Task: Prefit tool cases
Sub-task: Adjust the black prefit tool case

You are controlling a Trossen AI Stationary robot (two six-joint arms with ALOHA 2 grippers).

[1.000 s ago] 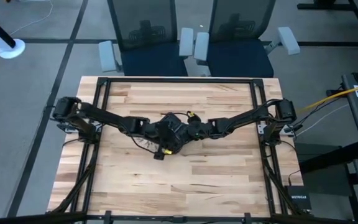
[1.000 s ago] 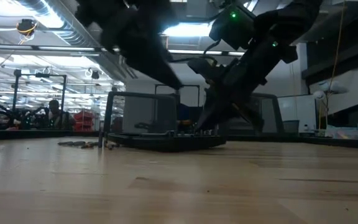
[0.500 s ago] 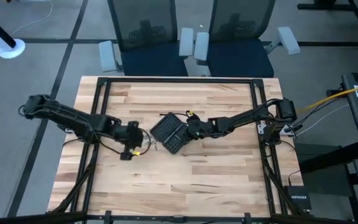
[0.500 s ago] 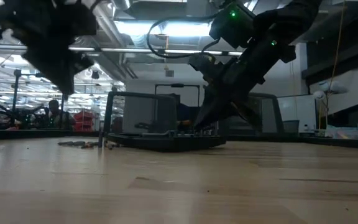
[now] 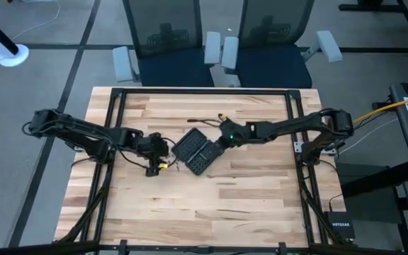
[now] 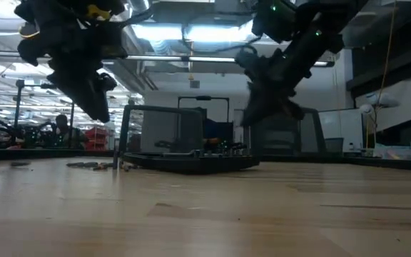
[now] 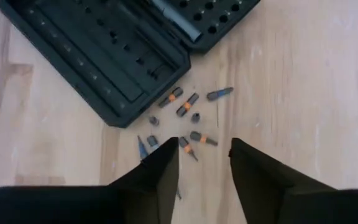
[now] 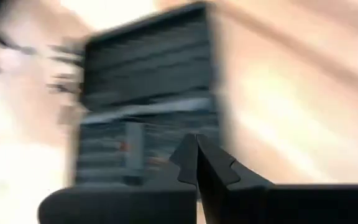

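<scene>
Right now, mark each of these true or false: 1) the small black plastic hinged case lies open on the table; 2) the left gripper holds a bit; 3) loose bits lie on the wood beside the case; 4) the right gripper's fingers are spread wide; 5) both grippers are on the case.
1) The small black plastic hinged case lies open on the wooden table: true.
2) The left gripper holds a bit: false, its fingers are apart and empty.
3) Loose bits lie beside the case: true.
4) The right gripper is spread wide: false, it is shut.
5) Both grippers are on the case: false, each is clear of it.
</scene>
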